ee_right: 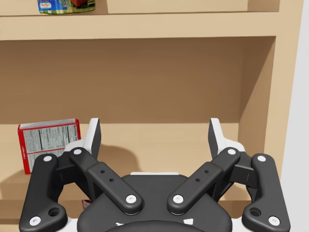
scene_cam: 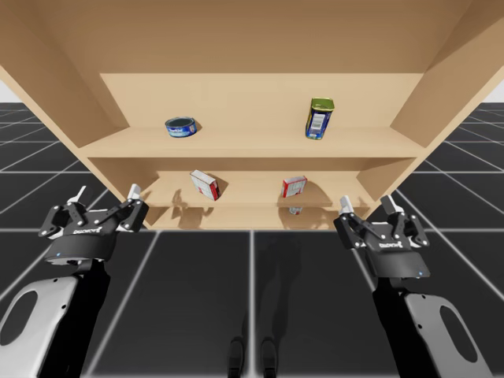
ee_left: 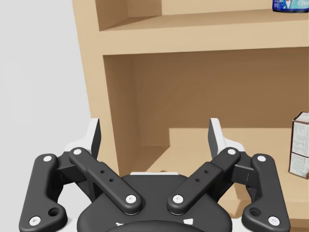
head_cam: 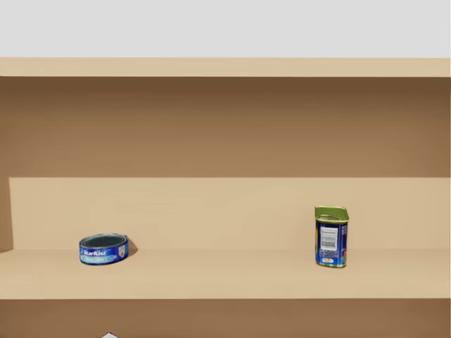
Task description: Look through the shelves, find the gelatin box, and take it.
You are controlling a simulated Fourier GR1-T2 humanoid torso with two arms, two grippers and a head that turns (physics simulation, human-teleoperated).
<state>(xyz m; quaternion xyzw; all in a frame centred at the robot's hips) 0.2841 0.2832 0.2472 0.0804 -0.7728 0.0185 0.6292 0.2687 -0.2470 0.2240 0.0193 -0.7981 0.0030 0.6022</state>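
Observation:
Two small red-and-white boxes stand on the lower shelf: one (scene_cam: 205,185) left of the middle, the other (scene_cam: 294,187) right of the middle. I cannot tell which is the gelatin box. My left gripper (scene_cam: 106,194) hangs open in front of the shelf's left end, and the left box (ee_left: 300,152) shows ahead of it, off to the side. My right gripper (scene_cam: 366,205) is open before the shelf's right end. The right box (ee_right: 48,143), with a white panel of print in a red border, stands ahead of the right gripper (ee_right: 154,135), beside one finger. My left gripper (ee_left: 154,137) holds nothing.
On the upper shelf (scene_cam: 252,142) sit a flat round blue can (head_cam: 103,248) at the left and a tall blue can with a green top (head_cam: 331,236) at the right. A small object (scene_cam: 295,210) lies on the shelf's lowest board. Both arms are in front of the shelf.

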